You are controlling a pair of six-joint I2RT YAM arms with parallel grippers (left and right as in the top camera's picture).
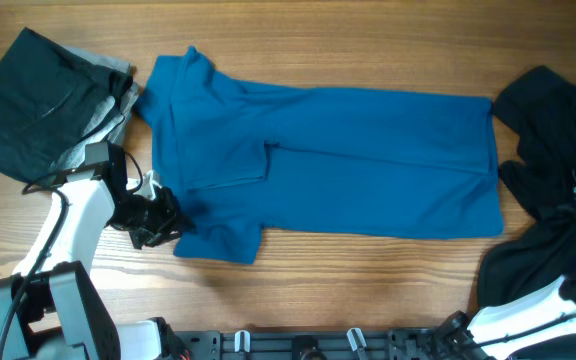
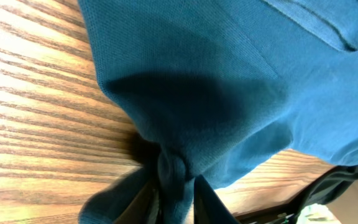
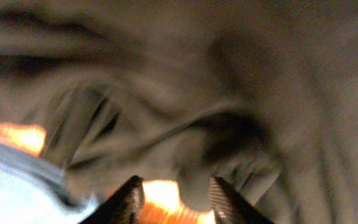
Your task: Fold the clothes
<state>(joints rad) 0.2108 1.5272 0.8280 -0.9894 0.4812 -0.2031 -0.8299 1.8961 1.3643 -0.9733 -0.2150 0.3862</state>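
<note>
Blue polo shirt fabric lies between the slightly open left gripper's fingers — so small a bunch could be pulled loose mid-fold.

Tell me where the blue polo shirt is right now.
Overhead, the blue polo shirt lies spread across the table, between the black-and-grey pile on the left and the black garment on the right. The left gripper is at its near-left corner.

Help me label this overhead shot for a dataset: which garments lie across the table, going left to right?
Black folded garment → blue polo shirt → black heap of clothes.
</note>
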